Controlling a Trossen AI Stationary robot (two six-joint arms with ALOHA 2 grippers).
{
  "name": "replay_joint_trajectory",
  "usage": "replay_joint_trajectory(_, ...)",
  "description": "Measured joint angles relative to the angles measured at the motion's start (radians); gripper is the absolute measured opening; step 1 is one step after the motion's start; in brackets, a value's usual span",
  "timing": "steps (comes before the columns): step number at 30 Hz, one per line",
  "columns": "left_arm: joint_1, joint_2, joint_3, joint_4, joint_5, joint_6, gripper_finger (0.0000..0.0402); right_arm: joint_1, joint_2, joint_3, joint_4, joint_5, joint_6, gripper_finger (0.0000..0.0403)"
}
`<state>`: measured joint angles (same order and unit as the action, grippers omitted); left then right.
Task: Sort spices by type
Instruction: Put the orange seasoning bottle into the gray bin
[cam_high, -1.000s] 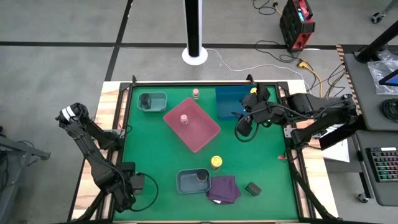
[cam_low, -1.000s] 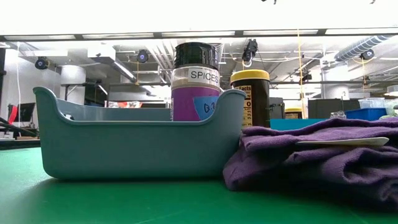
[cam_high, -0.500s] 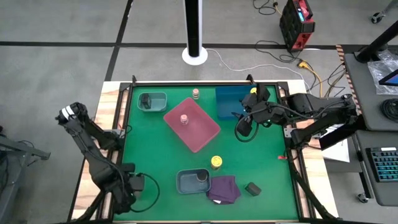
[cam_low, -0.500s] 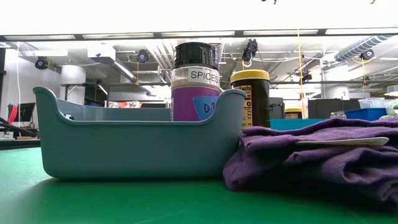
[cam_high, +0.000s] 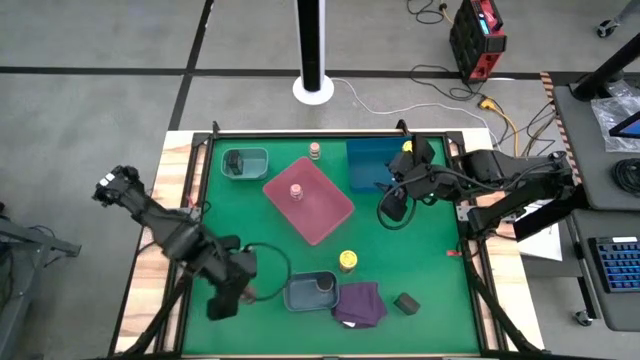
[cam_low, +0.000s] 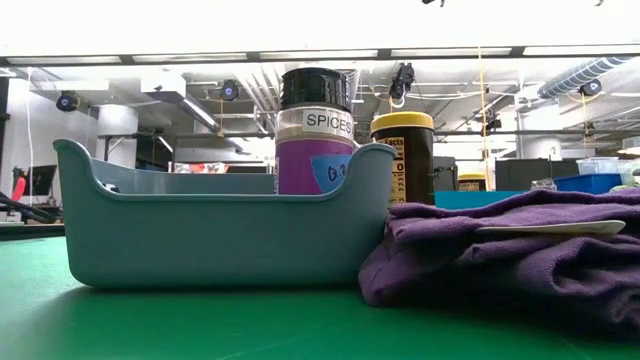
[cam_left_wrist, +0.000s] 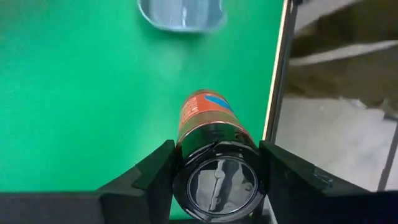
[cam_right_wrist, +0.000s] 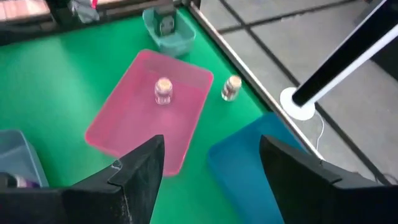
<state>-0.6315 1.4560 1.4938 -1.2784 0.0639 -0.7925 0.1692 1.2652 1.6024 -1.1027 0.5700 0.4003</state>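
Observation:
My left gripper is over the table's near left part, left of the grey tray, and is shut on a black-lidded jar with an orange label. A black-lidded jar with a purple label stands in the grey tray. A yellow-lidded jar stands on the green mat behind it. One pale pink jar stands on the pink tray. Another pale pink jar stands by the far edge. My right gripper is open and hovers beside the blue tray. My left gripper pinches the jar at its black lid end, one finger on each side. The jar lies along the fingers, its base pointing toward the grey tray. It is clear of the mat.
A teal tray with a dark jar in it sits at the far left. A purple cloth lies against the grey tray's right side, with a small dark object beyond it. The table's near edge runs close beside my left gripper.
My left gripper has risen and moved right over the mat, toward the grey tray, with the jar in its fingers. Most of this happened in the last half second.

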Motion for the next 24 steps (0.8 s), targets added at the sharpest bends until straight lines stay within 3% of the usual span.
replay_joint_trajectory(12,0.174,0.256,0.332,-0.133,-0.010,0.208,0.0184,0.000,-0.036,0.006,-0.259,-0.090,0.137,0.0229)
replay_joint_trajectory(17,0.201,0.347,0.474,-0.201,-0.029,0.285,0.0184,0.000,-0.073,0.006,-0.277,-0.107,0.153,0.0220)
replay_joint_trajectory(24,0.229,0.428,0.562,-0.244,-0.029,0.334,0.0184,0.000,-0.127,0.007,-0.277,-0.107,0.173,0.0220)
